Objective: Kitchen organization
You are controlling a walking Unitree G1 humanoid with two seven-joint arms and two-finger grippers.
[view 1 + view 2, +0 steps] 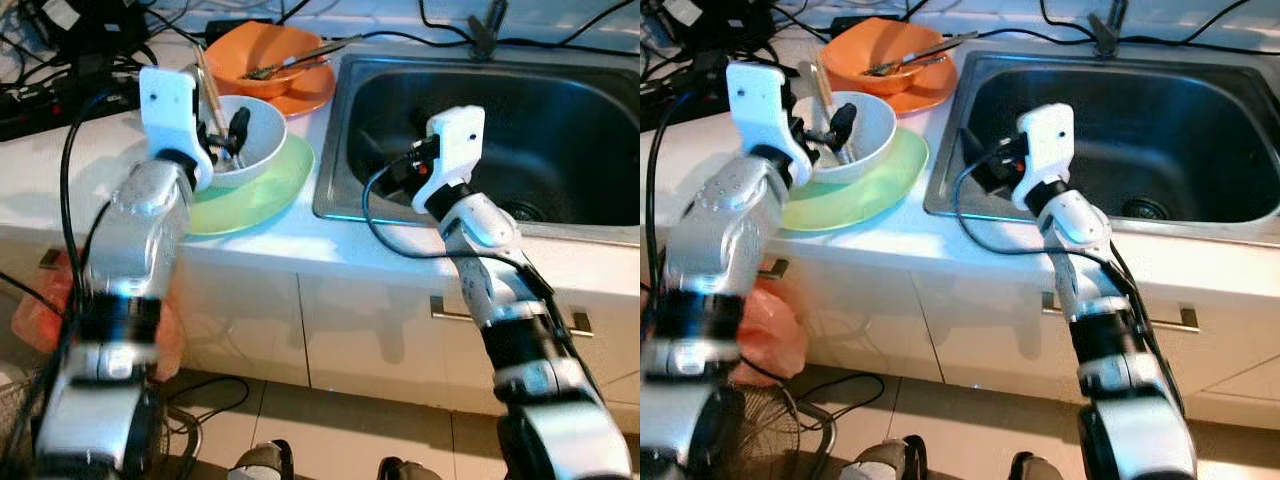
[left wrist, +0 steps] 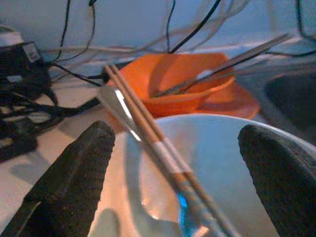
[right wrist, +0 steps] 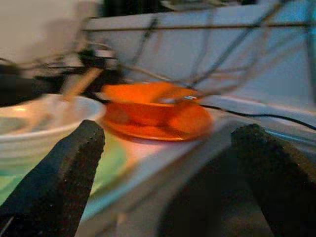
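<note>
Up on the white desk [image 1: 270, 240], the left hand [image 2: 173, 163] hangs spread wide over a white bowl [image 1: 255, 135] that sits on a green plate [image 1: 265, 190], gripping nothing, with chopsticks [image 2: 148, 123] and a spoon [image 2: 121, 108] leaning in the bowl between its fingers. Beside it, the right hand [image 3: 163, 163] is also wide open and empty, held over the near left corner of the steel sink [image 1: 560, 120]. Behind the white bowl, an orange bowl [image 1: 255, 55] with utensils stands on an orange plate [image 1: 310, 95], near the sink's rim.
</note>
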